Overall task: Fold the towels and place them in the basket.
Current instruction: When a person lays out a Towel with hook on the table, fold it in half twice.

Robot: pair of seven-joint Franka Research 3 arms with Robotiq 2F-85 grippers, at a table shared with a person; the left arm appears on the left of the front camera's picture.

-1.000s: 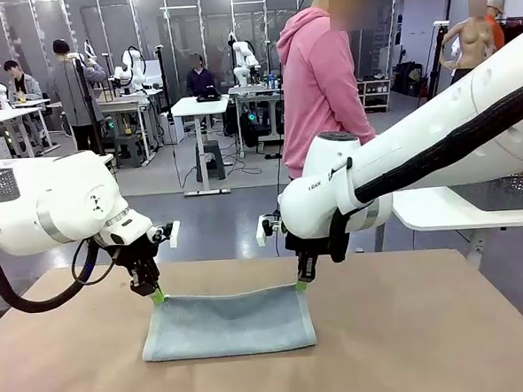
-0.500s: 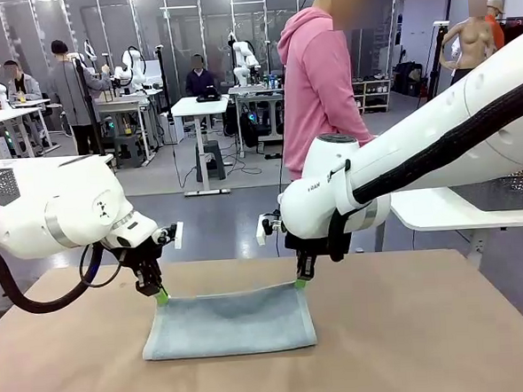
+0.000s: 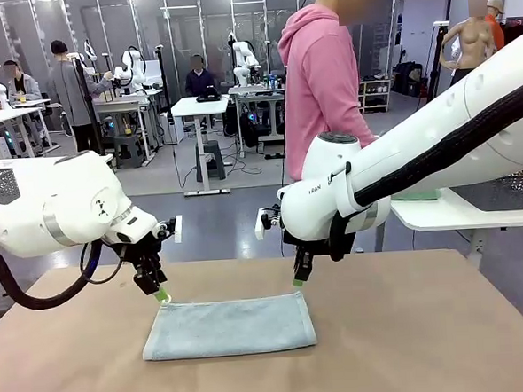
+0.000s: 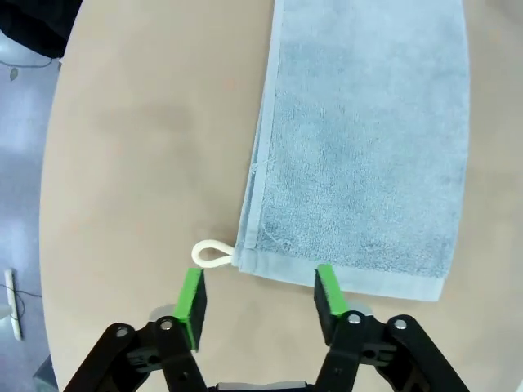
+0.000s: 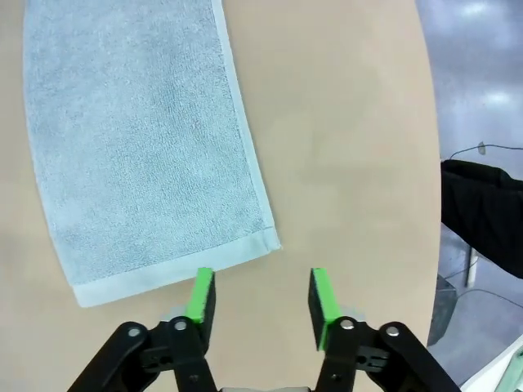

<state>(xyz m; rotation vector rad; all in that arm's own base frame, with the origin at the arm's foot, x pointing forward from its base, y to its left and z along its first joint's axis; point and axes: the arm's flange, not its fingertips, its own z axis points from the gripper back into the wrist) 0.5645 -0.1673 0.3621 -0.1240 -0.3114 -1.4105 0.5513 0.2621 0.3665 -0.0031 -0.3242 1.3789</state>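
Observation:
A light blue-grey towel [image 3: 229, 326] lies folded flat on the tan table, with a small white corner loop [image 4: 208, 255]. My left gripper [image 3: 162, 296] hovers open just above the towel's far left corner; in the left wrist view the towel [image 4: 368, 139] lies ahead and the gripper [image 4: 259, 299] holds nothing. My right gripper [image 3: 297, 283] hangs open over the far right corner; in its wrist view the gripper [image 5: 258, 300] is empty just off the corner of the towel [image 5: 139, 139]. A mesh basket is on the white side table at the right.
A person in a pink hoodie [image 3: 321, 77] stands at the far side of the table [image 3: 448, 344]. A white side table [image 3: 458, 209] stands at the right.
Both grippers have opened and let go of the towel's far corners. The raised far edge has dropped flat, and both grippers have lifted slightly.

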